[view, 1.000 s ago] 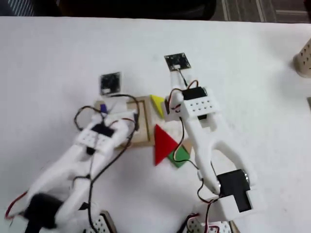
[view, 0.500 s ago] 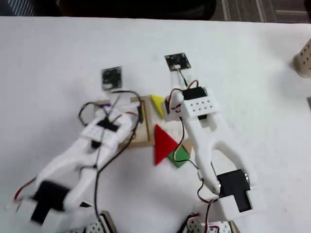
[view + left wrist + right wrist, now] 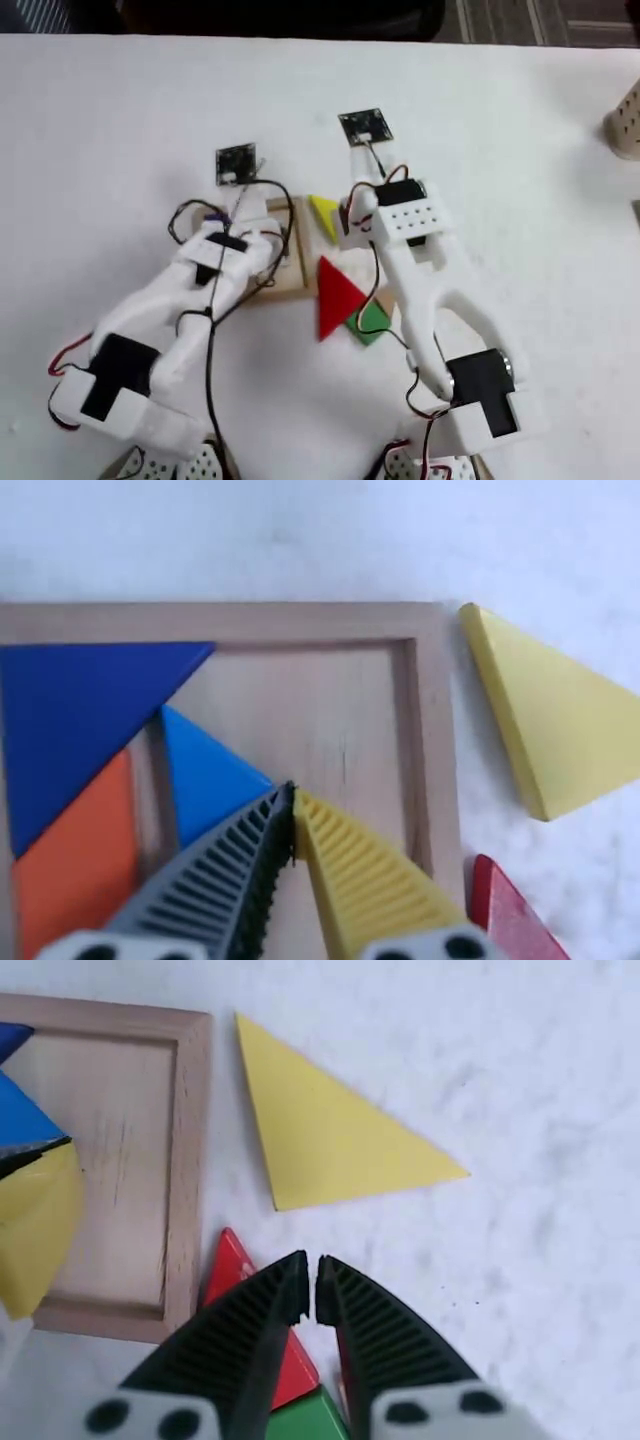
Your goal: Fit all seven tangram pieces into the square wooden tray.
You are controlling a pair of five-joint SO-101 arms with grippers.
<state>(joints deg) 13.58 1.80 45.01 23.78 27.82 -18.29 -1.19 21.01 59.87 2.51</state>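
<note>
The left claw (image 3: 291,802) has its black and yellow fingers pressed together with nothing between them. Its tips hang over the floor of the tray (image 3: 430,730), right at the sharp point of a light blue triangle (image 3: 205,775). I cannot tell whether the tips touch the piece. Beside the light blue triangle lies an orange piece (image 3: 75,860), with a narrow strip of bare wood between them. A dark blue triangle (image 3: 70,720) sits against the tray rail that faces the tabletop's far edge, and it meets both other pieces. The tray corner nearest the right arm is bare wood.

The right claw (image 3: 311,1285) has its two black fingers drawn together with only a sliver between the tips, and it holds nothing. It hovers outside the tray over bare tabletop beside the red triangle (image 3: 228,1265). That triangle lies flat on the tabletop (image 3: 520,110), just beside the tray's right rail near its near corner. A green piece (image 3: 372,320) adjoins the red triangle on the side toward the tabletop's near edge. I cannot tell whether the two overlap. A yellow triangle (image 3: 330,1145) lies flat beyond the red one, just beside the same rail.

The tray (image 3: 296,262) sits around the middle of the tabletop, with the left arm over it.
</note>
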